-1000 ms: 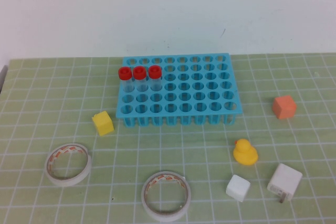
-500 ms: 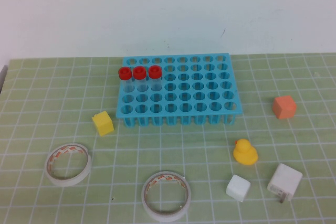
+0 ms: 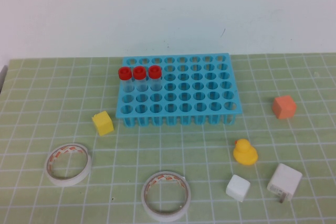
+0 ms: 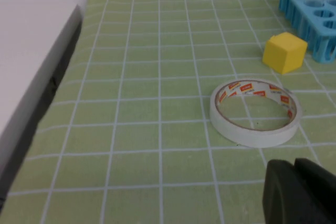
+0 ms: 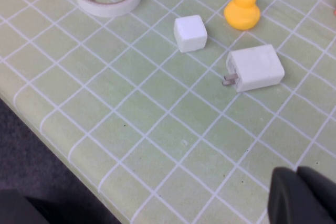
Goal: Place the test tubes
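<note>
Red-capped tubes [image 3: 139, 78], left gripper [image 4: 295, 174], right gripper [image 5: 296, 179] apart

Open mat [image 3: 173, 140] fronts the rack [image 3: 181, 115]; a yellow cube [image 3: 103, 123] sits near its left corner.

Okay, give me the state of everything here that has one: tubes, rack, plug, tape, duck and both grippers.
rack: upright, other holes empty
test tubes: three, red-capped, upright in the rack
charger: lying flat, prongs out
duck: upright
left tape roll: lying flat
right tape roll: lying flat
left gripper: shut, empty, by the left tape roll
right gripper: shut, empty, by the charger
</note>
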`<state>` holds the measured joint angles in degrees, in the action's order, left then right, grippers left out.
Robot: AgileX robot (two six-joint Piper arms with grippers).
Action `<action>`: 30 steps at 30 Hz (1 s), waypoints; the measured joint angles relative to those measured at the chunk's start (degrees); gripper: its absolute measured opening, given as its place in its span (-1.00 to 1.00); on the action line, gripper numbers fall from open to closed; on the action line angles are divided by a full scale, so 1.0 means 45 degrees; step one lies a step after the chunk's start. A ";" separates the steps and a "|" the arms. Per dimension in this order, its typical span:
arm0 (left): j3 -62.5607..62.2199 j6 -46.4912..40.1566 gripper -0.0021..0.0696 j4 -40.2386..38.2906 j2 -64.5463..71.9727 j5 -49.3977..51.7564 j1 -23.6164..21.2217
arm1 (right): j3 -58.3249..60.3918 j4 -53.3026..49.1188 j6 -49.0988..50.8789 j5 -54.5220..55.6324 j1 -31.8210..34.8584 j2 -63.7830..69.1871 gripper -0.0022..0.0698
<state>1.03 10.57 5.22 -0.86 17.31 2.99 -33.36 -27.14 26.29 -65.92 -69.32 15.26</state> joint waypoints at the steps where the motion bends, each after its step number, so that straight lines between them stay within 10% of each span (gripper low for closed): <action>1: 0.0000 -0.0315 -0.95 -0.0012 0.0000 0.0000 0.0000 | 0.0000 0.0000 0.0000 0.0000 0.0000 0.0000 -0.94; 30: 0.0000 -0.2893 -0.95 -0.1910 0.0000 0.0047 0.0000 | 0.0000 0.0000 0.0000 0.0000 0.0000 0.0000 -0.94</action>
<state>1.03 -2.45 -3.38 -0.86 17.52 2.99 -33.36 -27.14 26.29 -65.92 -69.32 15.26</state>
